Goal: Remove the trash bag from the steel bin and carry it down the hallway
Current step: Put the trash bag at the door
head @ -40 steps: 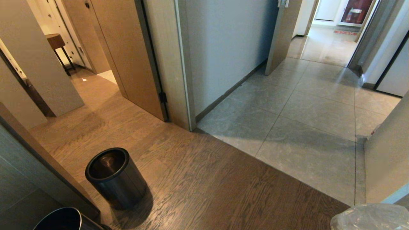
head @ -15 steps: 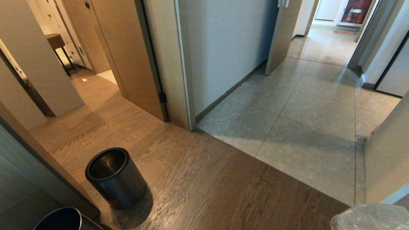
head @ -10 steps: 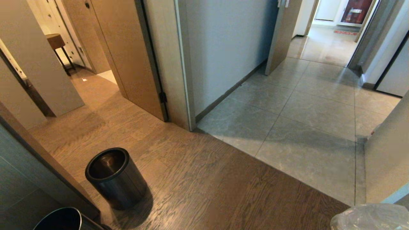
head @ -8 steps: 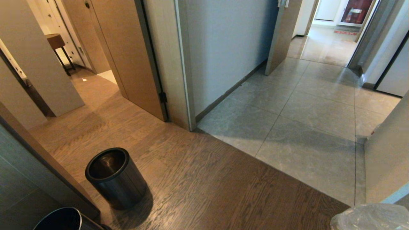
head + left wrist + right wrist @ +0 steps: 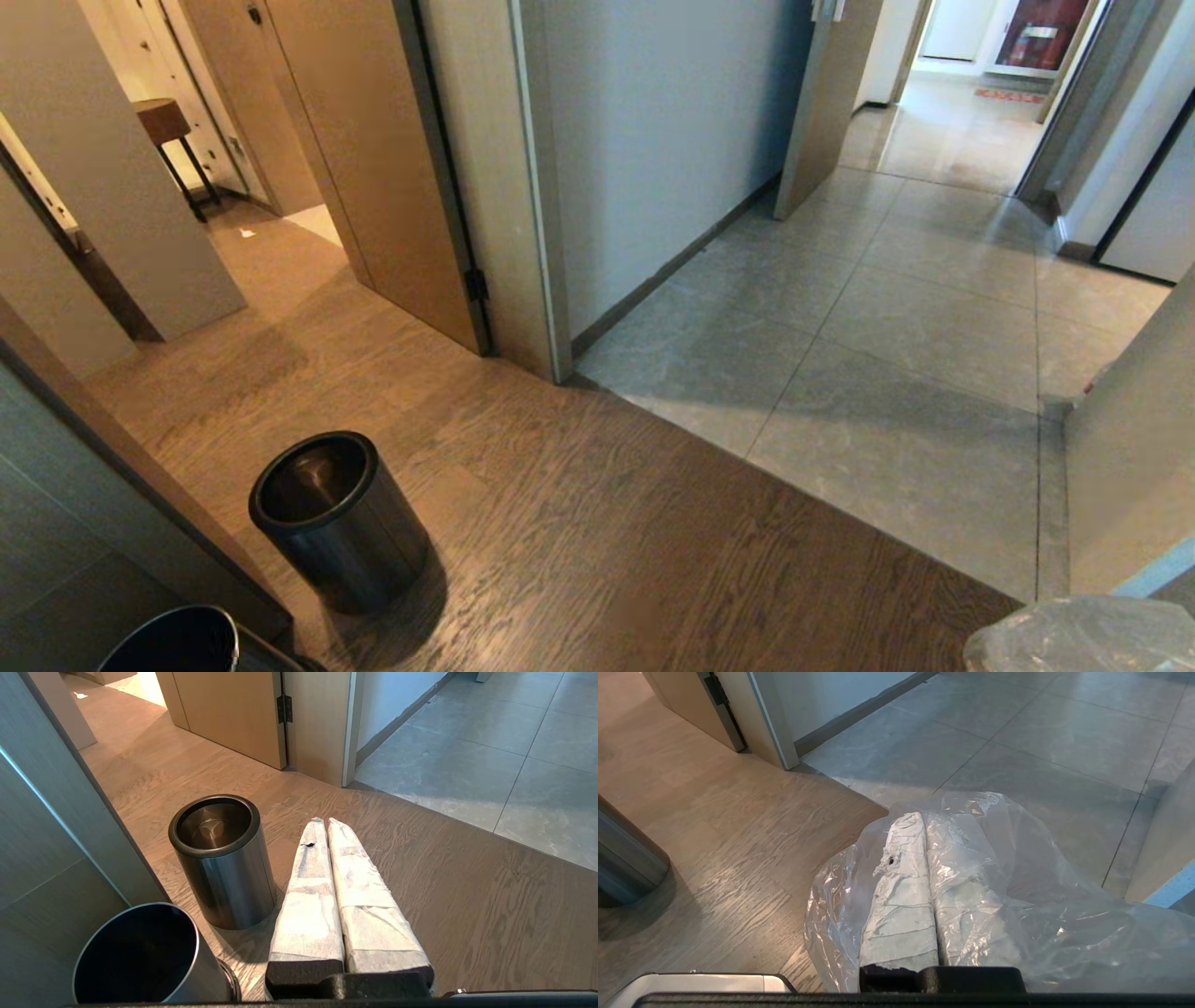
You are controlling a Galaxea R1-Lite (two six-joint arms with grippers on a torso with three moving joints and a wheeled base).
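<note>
Steel bin stands empty on the wood floor at near left; our right gripper is clamped on the bag at near right, our left gripper closed on nothing.

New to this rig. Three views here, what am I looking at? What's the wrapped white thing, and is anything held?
It's a wheeled robot with two arms. The wide picture comes from its head, looking down at a doorway: wood floor near, the tiled hallway beyond. The other two come from cameras on its wrists, behind the fingers.

The wrapped white things are the padded fingers. The left gripper is shut on nothing, with the steel bin beside it on the floor; the bin is bare inside, no bag. A second bin stands nearer the camera.

The right gripper is shut on the trash bag, whose clear plastic drapes over its fingers. In the head view the bag only peeks in at the bottom right corner.
</note>
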